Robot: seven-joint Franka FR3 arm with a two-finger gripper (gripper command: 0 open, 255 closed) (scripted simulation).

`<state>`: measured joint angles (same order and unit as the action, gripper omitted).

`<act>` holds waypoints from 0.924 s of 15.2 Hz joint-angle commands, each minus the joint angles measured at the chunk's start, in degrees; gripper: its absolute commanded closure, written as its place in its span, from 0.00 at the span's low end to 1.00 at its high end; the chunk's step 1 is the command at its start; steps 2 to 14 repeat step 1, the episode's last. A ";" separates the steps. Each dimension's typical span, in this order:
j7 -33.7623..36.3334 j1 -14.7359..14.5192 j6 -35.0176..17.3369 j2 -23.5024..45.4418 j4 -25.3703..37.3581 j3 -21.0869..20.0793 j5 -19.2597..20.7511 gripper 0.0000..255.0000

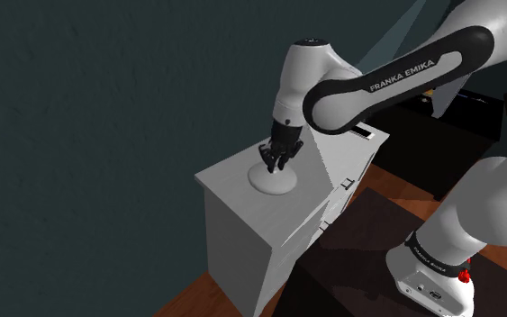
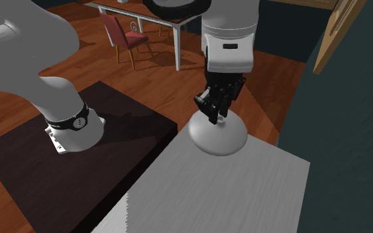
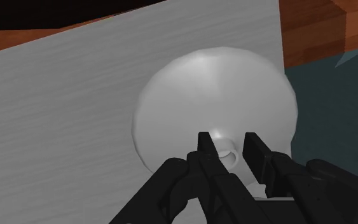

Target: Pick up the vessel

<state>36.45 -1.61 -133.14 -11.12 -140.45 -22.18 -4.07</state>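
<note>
The vessel [image 1: 274, 183] is a plain pale-grey squat dome with a short narrow neck on top. It stands on the white cabinet top [image 1: 233, 171], near the corner closest to the teal wall. My black gripper [image 1: 276, 162] comes straight down onto the neck. In the second exterior view the gripper [image 2: 219, 118] sits over the vessel [image 2: 218, 140], whose base rests on the surface. In the wrist view the gripper [image 3: 228, 146] has its two fingertips open on either side of the neck, above the vessel's wide body [image 3: 215, 83].
The cabinet top [image 2: 211, 192] ends just behind the vessel, at the dark teal wall [image 2: 350, 132]. My dark stand [image 2: 79, 172] is beside the cabinet on a wood floor. A red chair [image 2: 122, 33] and a white table [image 2: 158, 20] stand farther off.
</note>
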 commanded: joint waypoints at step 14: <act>-0.06 -0.03 0.53 -0.27 0.27 0.04 -0.09 1.00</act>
